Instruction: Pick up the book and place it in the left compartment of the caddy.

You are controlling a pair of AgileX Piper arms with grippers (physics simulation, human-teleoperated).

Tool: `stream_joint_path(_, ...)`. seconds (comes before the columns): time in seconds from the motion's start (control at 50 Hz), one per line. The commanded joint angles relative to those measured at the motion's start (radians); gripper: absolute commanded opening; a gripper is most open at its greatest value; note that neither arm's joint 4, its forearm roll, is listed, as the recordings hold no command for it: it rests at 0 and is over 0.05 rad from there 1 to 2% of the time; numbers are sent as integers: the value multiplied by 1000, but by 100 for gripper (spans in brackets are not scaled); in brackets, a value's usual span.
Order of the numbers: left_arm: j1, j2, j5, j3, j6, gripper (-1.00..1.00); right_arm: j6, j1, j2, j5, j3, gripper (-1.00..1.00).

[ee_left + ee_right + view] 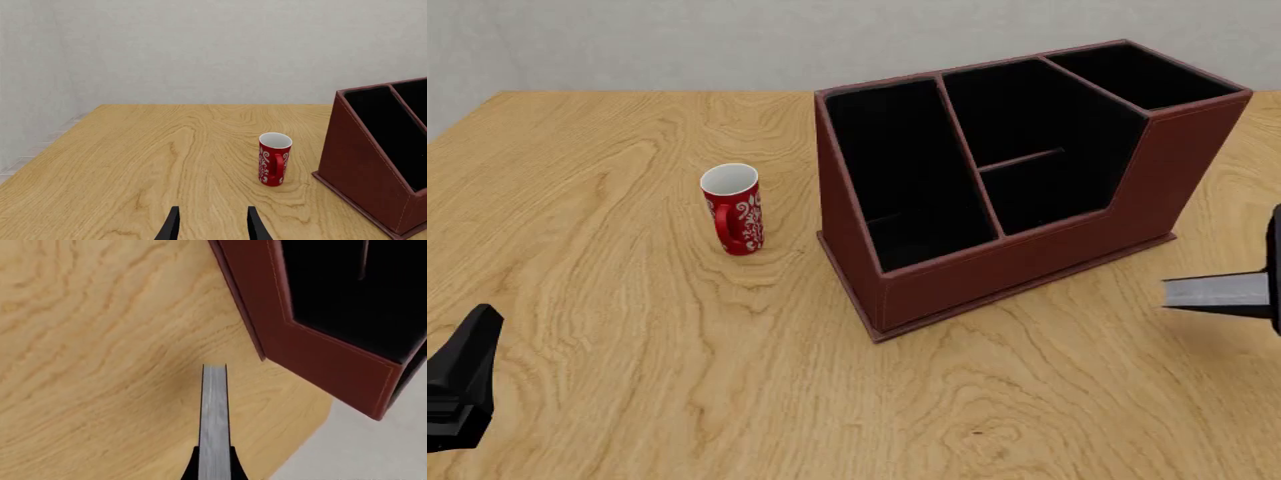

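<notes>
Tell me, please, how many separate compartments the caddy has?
4 in the caddy: the long left compartment, a near middle section, a far middle one, and the rightmost at the far end.

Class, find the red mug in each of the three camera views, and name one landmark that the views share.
Front view: red mug stands upright on the table, left of the caddy.
Left wrist view: mug beside the caddy's end wall.
Right wrist view: not in it.
Shared landmark: the caddy.
</notes>
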Motion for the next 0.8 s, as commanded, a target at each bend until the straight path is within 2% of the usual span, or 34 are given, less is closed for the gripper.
stream_joint_path(0.02,0,0,0,0,0,100,24,8,-102,83,-14,-100)
stream_joint_path(0.06,0,0,0,0,0,100,16,2,-114,86,-6,-100)
stream_joint_path(0.08,0,0,0,0,0,100,52,19,-109,99,-30,-100)
stream_joint_path(0.26,0,0,0,0,0,100,113,58,-177,163,-45,-100)
stream_joint_path(0.3,0,0,0,0,0,100,166,105,-204,190,-65,-100)
stream_joint_path(0.32,0,0,0,0,0,100,165,104,-214,193,-58,-100)
stream_joint_path(0.36,0,0,0,0,0,100,203,136,-244,212,-59,-100)
stream_joint_path(0.4,0,0,0,0,0,100,207,143,-275,223,-44,-100)
stream_joint_path(0.42,0,0,0,0,0,100,239,175,-300,235,-50,-100)
stream_joint_path(0.46,0,0,0,0,0,100,252,193,-342,255,-45,-100)
stream_joint_path(0.5,0,0,0,0,0,100,291,228,-375,279,-57,-100)
stream_joint_path(0.54,0,0,0,0,0,100,288,232,-409,288,-45,-100)
stream_joint_path(0.56,0,0,0,0,0,100,334,264,-421,311,-72,-100)
stream_joint_path(0.58,0,0,0,0,0,100,357,288,-447,334,-84,-100)
stream_joint_path(0.6,0,0,0,0,0,100,357,289,-447,334,-84,-100)
stream_joint_path(0.64,0,0,0,0,0,100,406,338,-490,390,-117,-100)
stream_joint_path(0.68,0,0,0,0,0,100,407,337,-514,394,-107,-100)
stream_joint_path(0.7,0,0,0,0,0,100,466,380,-513,428,-150,-100)
stream_joint_path(0.78,0,0,0,0,0,100,486,399,-554,460,-157,-100)
stream_joint_path(0.8,0,0,0,0,0,100,512,418,-555,473,-174,-100)
